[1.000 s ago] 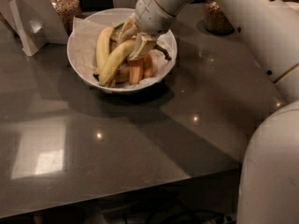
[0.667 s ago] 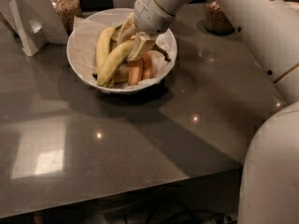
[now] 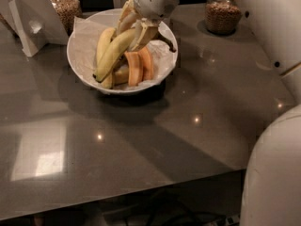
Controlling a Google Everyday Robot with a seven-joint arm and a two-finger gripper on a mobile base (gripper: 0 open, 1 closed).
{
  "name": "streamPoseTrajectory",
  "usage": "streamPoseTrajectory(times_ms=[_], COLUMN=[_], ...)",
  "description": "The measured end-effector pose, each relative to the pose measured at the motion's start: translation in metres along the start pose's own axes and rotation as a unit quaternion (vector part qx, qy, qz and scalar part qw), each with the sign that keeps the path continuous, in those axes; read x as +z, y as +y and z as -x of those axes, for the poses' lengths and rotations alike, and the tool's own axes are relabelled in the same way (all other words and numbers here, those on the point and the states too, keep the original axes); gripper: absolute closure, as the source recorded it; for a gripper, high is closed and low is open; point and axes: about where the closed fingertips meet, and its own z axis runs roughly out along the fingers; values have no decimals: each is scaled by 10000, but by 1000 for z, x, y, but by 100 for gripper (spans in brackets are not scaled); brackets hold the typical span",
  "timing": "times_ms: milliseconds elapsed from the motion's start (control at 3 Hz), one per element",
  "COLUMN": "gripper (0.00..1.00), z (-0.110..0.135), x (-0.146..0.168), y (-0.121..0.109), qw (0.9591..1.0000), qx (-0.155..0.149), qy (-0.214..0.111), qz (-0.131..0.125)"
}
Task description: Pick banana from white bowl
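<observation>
The white bowl, lined with crinkled white paper, stands at the back middle of the grey table. The long pale yellow-green banana lies slanted in it, its dark lower tip down at the bowl's front left and its upper end raised. My gripper reaches down into the bowl from above. Its pale fingers close on the banana's upper end. A shorter yellow banana lies to the left of it. Stubby orange pieces lie at the front right of the bowl.
A glass jar of nuts and a white folded stand are at the back left. Another jar is at the back right. My white arm and body fill the right side. The table's front edge runs along the bottom.
My gripper has risen a little inside the bowl. The long banana's upper end has come up with it, while its lower tip stays down in the bowl.
</observation>
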Motion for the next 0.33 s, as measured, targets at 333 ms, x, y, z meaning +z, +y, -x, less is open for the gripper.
streamPoseTrajectory(times_ms=[333], gripper=[100], z=[11], x=[-29], y=[4], qw=[9998], qx=[108], qy=[-132], qz=[-95])
